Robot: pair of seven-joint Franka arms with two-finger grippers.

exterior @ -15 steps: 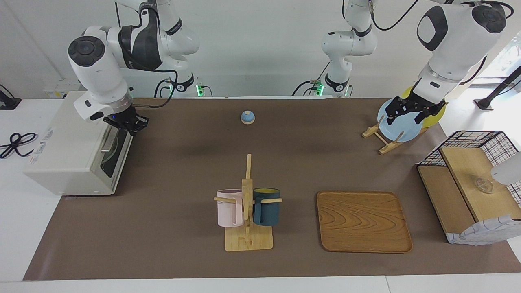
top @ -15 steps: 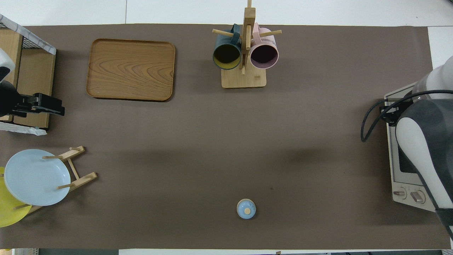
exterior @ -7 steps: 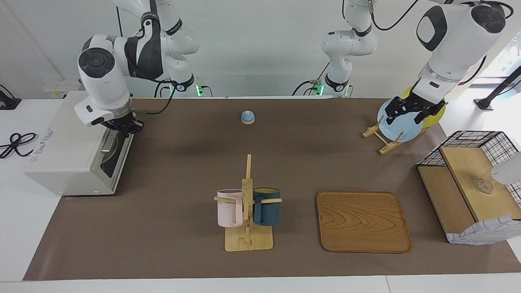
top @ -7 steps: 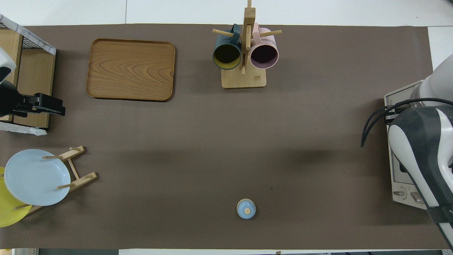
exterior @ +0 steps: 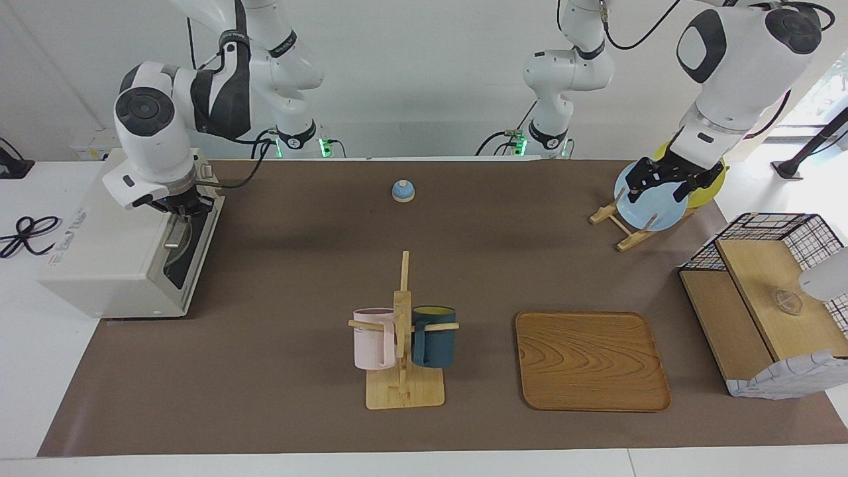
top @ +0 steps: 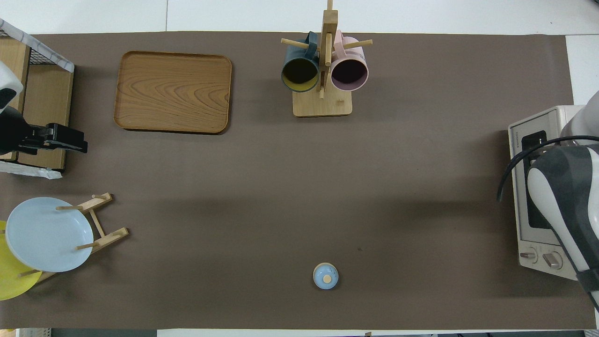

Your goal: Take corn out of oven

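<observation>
Off-white oven door looks closed; right tool, fingers together and empty, sits at its top edge and may slip. Left tool waits, spread, empty.

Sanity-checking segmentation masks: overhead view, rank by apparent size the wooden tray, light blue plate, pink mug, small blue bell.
1. wooden tray
2. light blue plate
3. pink mug
4. small blue bell
The plate leans in its rack, so it shows foreshortened.
</observation>
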